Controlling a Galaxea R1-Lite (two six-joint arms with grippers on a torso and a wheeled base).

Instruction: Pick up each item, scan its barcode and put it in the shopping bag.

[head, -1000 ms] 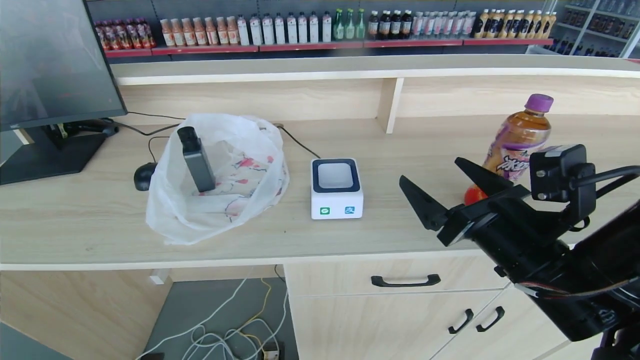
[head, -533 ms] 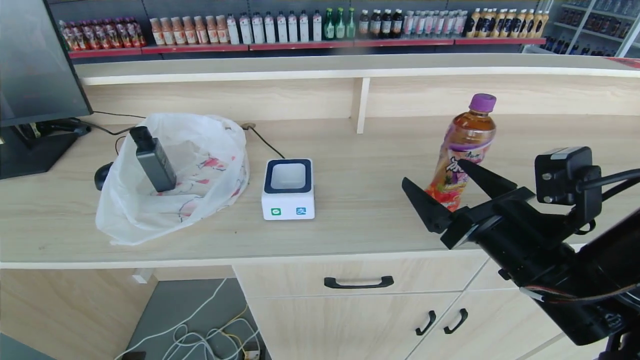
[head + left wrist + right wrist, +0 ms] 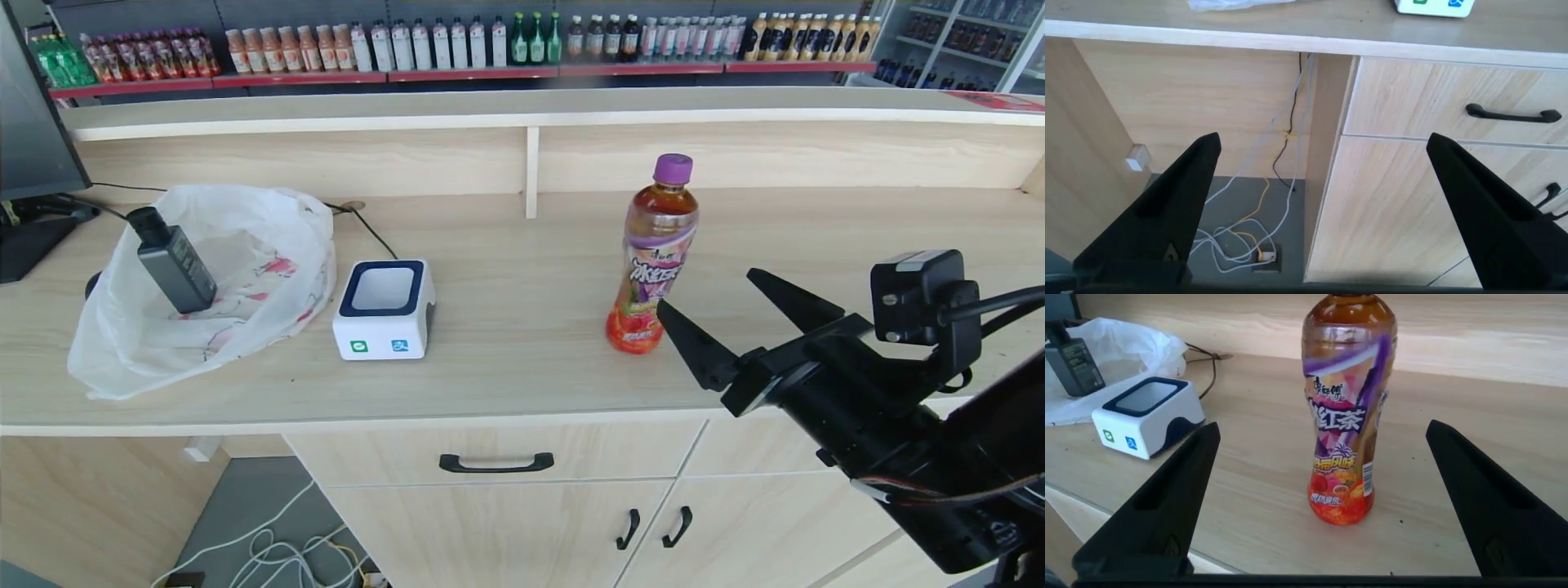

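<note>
Drink shelves line the back of the shop, and the pale wooden bench [image 3: 522, 269] in front carries the goods. The right claw [image 3: 706, 290] hangs wide open and empty at the bench's front edge, one finger's tip just beside the foot of the bottle [image 3: 653, 261]. The bottle stands upright with its purple cap on, well apart from the scanner [image 3: 382, 309] and the bag [image 3: 245, 245] to the robot's left. It is tall and narrow, so a finger clipping its base on the way in would likely topple it. A grip on the slick, rounded label may let it twist or slide, turning the barcode away from the scanner's window. The bag's mouth looks slack, with a grey bottle [image 3: 173, 260] leaning inside, so the drink could snag the rim or strike that bottle. The left claw [image 3: 1323, 147], also open, sits in front of the bench's edge facing the cabinet, too far back to steady the bag.
</note>
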